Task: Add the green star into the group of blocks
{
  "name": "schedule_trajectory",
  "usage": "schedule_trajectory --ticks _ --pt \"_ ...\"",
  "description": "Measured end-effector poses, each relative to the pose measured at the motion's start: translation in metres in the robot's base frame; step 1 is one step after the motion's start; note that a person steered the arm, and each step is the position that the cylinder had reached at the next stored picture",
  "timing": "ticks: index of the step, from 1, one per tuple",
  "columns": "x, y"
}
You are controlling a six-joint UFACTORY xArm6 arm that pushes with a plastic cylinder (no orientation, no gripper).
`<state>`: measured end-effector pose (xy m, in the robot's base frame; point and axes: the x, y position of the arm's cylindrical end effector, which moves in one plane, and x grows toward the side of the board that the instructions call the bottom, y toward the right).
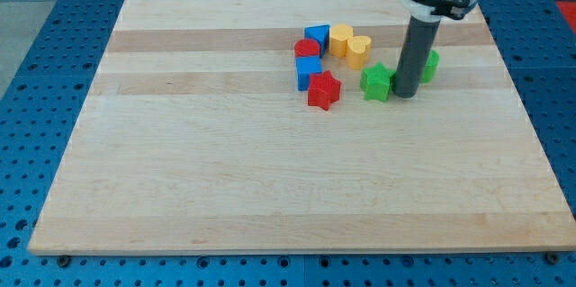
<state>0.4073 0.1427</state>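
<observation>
Tip (406, 95) touching green star (377, 82) on its right side; no jaws, just a bare rod. Group of blocks, red star (323, 91) nearest, farther left. Push leftward looks right.

Pale wooden board (270, 179), red (323, 91), blue (309, 73), yellow (359, 50), green blocks (377, 82) near top

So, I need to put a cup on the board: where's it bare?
The board is bare below the red star and left of the blue blocks. It is crowded at the top right, where my tip stands beside the green star.
</observation>
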Motion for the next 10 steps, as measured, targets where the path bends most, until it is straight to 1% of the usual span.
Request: schedule_trajectory --ticks 3,7,10 --pt "-0.001 -0.03" --pt "-0.006 -0.046" --pt "-0.009 -0.045"
